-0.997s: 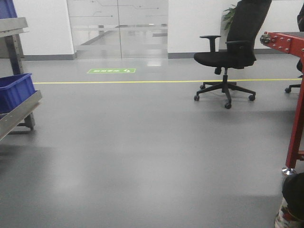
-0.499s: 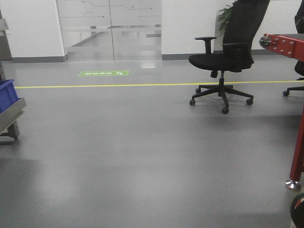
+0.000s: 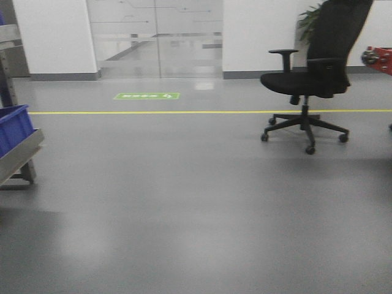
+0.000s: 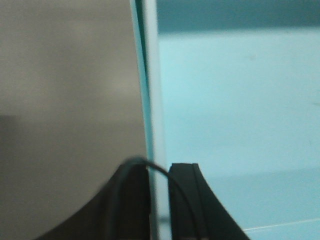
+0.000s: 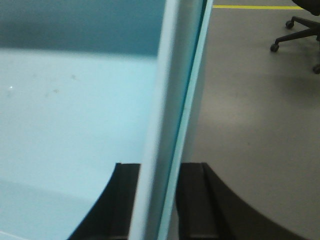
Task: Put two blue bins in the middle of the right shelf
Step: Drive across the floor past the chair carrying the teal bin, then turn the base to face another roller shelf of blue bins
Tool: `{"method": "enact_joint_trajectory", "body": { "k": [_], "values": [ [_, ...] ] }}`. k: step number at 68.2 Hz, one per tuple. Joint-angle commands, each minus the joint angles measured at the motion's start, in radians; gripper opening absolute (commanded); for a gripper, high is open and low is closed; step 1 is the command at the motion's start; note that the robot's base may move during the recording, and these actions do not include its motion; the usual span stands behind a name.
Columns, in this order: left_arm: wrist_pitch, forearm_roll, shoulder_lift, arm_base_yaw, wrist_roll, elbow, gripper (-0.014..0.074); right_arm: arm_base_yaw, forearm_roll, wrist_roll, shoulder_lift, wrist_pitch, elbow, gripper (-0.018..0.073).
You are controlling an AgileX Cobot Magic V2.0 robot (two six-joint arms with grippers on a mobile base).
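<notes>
Blue bin [image 4: 235, 100] rim in left gripper [image 4: 159, 172], right gripper [image 5: 159, 170] — floor [image 3: 196, 202] open

The pale blue bin [image 4: 235, 100] fills only part of both wrist views, blurred. Only the dark tips of the jaws of the left gripper [image 4: 159, 172] and right gripper [image 5: 160, 170] show. At left, the dark blue bin [image 3: 13, 127] and steel shelf [image 3: 21, 153] are cropped; lettering on the green floor sign [image 3: 147, 96] is too small to read.

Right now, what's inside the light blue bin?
The light blue bin looks empty: only bare pale floor shows. Its rim and the right gripper cover some, so the rest is hidden.
</notes>
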Motion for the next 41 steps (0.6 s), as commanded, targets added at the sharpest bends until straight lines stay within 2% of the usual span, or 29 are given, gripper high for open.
{"method": "enact_joint_trajectory", "body": {
  "k": [1,41],
  "values": [
    [-0.069,-0.018,-0.023,-0.005,0.005,-0.018,-0.0111,-0.002,-0.008,-0.009,-0.02,-0.105,-0.02,-0.0154],
    [-0.069,-0.018,-0.023,-0.005,0.005,-0.018,-0.0111,-0.002,-0.008,-0.009,-0.02,-0.105,-0.02,-0.0154]
  ]
}}
